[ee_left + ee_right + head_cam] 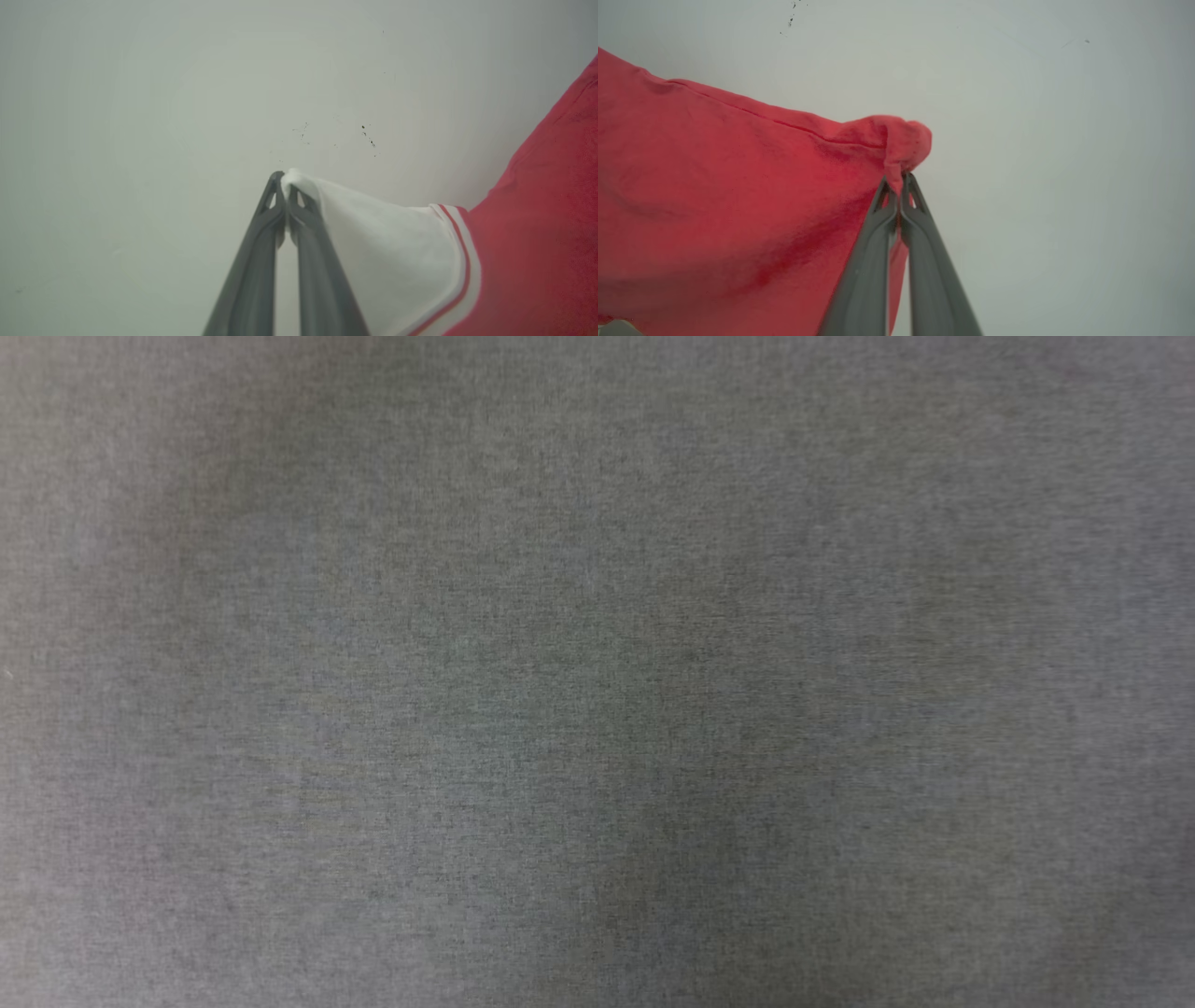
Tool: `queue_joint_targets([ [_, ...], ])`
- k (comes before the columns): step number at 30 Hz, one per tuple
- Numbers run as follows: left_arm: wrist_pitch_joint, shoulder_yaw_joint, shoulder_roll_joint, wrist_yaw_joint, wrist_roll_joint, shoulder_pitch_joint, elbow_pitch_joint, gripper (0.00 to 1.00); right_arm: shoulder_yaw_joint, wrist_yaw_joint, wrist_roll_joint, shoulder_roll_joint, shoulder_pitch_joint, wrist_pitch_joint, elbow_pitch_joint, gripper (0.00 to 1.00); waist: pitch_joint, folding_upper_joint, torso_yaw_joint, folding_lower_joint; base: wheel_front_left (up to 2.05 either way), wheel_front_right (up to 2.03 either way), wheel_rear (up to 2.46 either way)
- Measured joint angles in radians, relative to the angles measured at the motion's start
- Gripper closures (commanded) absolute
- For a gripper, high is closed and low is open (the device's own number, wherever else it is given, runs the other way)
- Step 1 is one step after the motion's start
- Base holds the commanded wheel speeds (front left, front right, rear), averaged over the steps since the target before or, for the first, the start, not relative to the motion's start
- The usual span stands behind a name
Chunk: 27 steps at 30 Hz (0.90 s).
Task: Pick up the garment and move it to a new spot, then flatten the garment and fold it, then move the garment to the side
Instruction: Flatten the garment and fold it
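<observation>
The left end effector (282, 184) is clenched on the garment (537, 233), its two dark fingers pressed together with the tip of the white sleeve (373, 242) pinched between them. A small fold of white cloth pokes out just past the fingertips. From that pinch the sleeve spreads out to a red-and-white striped trim (460, 261), and beyond the trim lies the red body of the garment. The right end effector (900, 179) is likewise clamped on the garment (738, 196), gripping a bunched red corner that bulges in a soft knob just above the fingertips. A stitched seam (784, 123) runs along the garment's edge away from that corner, and the red cloth hangs in broad, loose folds on the far side of the fingers from the bare background. So the garment is held at two points, one by the white sleeve and one by a red corner. Behind the garment is a pale surface (140, 140), marked with a scatter of small dark specks (369, 135) a little beyond the sleeve tip. I cannot tell whether the cloth touches the desk. From the head camera I see a grey, finely woven-looking surface (597, 672), blurred, and I cannot tell what it is.
</observation>
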Motion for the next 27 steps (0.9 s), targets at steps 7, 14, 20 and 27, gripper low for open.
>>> queue_joint_targets([
  [7, -0.037, 0.003, -0.025, -0.032, -0.004, -0.063, 0.104, 1.0, 0.048, 0.0, 0.007, 0.027, -0.061, -0.056, 0.108, 1.0, 0.048, 0.0, 0.02, 0.0, 0.0, 0.0, 0.0],
  [14, -0.072, -0.035, -0.037, -0.065, -0.002, -0.022, 0.199, 1.0, 0.102, 0.0, 0.065, 0.058, -0.002, -0.128, 0.213, 1.0, 0.086, 0.0, 0.037, 0.0, 0.0, 0.0, 0.0],
  [20, -0.118, -0.077, -0.074, -0.093, -0.023, 0.098, 0.253, 1.0, 0.135, 0.0, 0.09, 0.093, 0.115, -0.211, 0.306, 1.0, 0.086, 0.0, 0.039, -0.0001, 0.0, 0.0, 0.0],
  [27, -0.17, -0.117, -0.087, -0.095, -0.068, 0.357, 0.256, 1.0, 0.198, 0.0, 0.124, 0.11, 0.318, -0.298, 0.371, 1.0, 0.037, 0.0, 0.043, -0.0001, 0.0, 0.0, 0.0],
])
